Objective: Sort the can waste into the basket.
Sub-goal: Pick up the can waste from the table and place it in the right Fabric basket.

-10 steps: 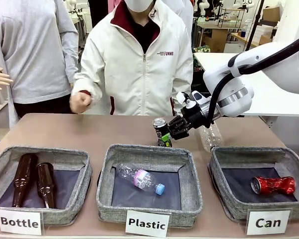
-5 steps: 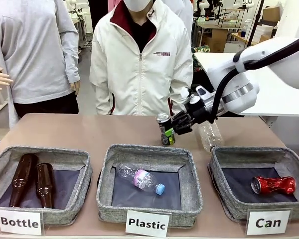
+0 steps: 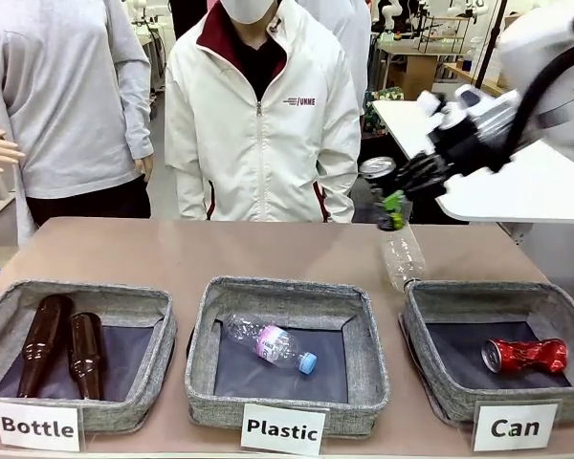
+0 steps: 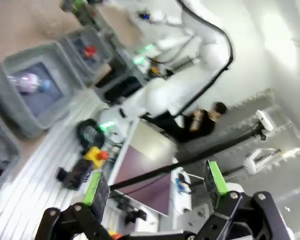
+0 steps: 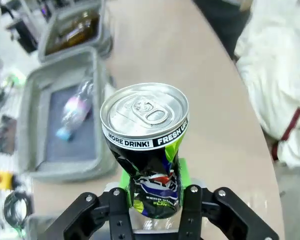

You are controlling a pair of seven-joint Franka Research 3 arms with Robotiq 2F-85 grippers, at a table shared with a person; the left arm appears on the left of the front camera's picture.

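Right gripper (image 5: 155,200) fingers clamped on dented waist of black can (image 5: 147,145), high above tabletop (image 3: 172,249). Likely light, thin-walled, crushable, slick; mid-body grip suits. Left gripper (image 4: 155,192) fingers spread, empty.

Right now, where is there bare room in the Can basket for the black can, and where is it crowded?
The Can basket has bare dark floor across its left and middle, bordered by the left wall and front rim. The red can crowds its right side. The right end effector holds the black can high above a clear bottle lying just behind the basket.
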